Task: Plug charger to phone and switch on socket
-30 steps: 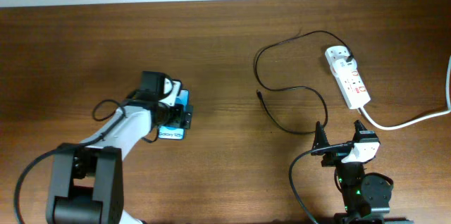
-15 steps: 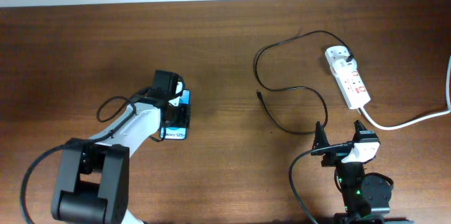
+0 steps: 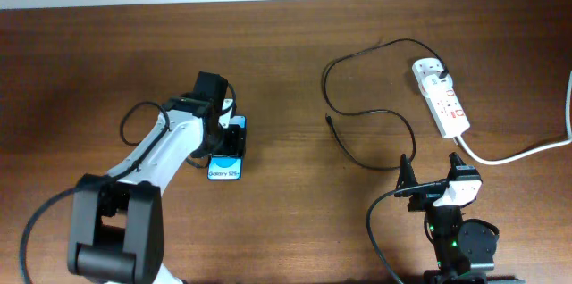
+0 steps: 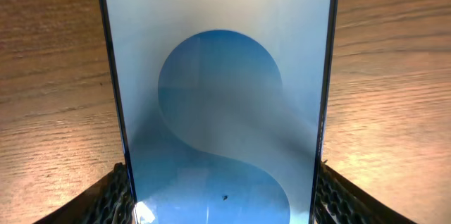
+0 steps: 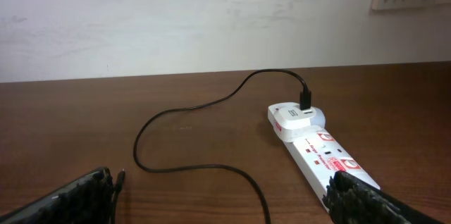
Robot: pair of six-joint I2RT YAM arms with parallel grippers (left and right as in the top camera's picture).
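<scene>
The phone point(image 3: 227, 167) is held just off the table left of centre, blue screen up, its "Galaxy" end toward the table's front. It fills the left wrist view point(image 4: 220, 90). My left gripper point(image 3: 227, 136) is shut on the phone, a finger against each long edge point(image 4: 220, 199). The charger, a thin black cable point(image 3: 368, 112), loops across the table from the socket point(image 3: 441, 96), and its free plug tip point(image 3: 329, 121) lies on bare wood. My right gripper point(image 3: 433, 183) is open and empty, near the front edge below the socket. Its view shows the tip point(image 5: 121, 177), the cable point(image 5: 204, 108) and the socket point(image 5: 317, 146) ahead.
The socket's thick white cord point(image 3: 518, 152) runs off the right edge. A white wall point(image 5: 211, 20) stands behind the table's far edge. Bare wood lies between the phone and the cable loop.
My left arm has risen a little and its gripper has closed onto the phone. The phone has shifted a little to the right and toward the front. The right arm, cable and socket have not moved.
</scene>
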